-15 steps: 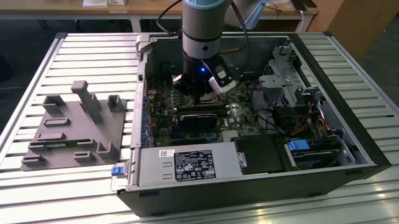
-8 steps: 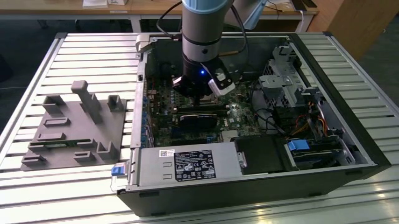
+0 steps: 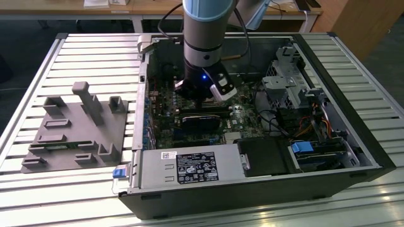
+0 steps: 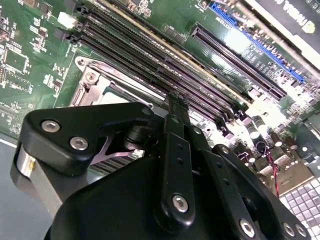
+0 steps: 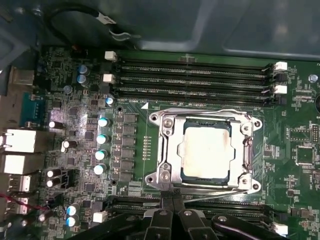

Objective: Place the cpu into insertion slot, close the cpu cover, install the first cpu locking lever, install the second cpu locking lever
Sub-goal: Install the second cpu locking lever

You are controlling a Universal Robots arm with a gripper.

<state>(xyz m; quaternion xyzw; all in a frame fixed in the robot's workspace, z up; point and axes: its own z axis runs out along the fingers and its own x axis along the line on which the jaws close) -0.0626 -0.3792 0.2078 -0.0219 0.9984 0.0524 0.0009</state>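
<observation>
since the cpu (image 5: 206,155) already sits flat in the insertion slot (image 5: 186,172), its pale metal face showing through the cut-out of the cpu cover (image 5: 170,145), the first two steps look done: in the first wrist view the silver frame lies down over the chip and not tilted up. the levers are harder to judge (thin wire rods run along the frame's edges, and whether either is hooked home i cannot tell). in that view the jaws (image 5: 171,212) stand drawn narrow, tips close together with nothing between them, just beside the frame's near edge, so the cover and chip lie directly ahead of the tips and not between them. in the exterior view the arm reaches down into the open computer case (image 3: 353,142) on the bench (image 3: 94,56).
</observation>
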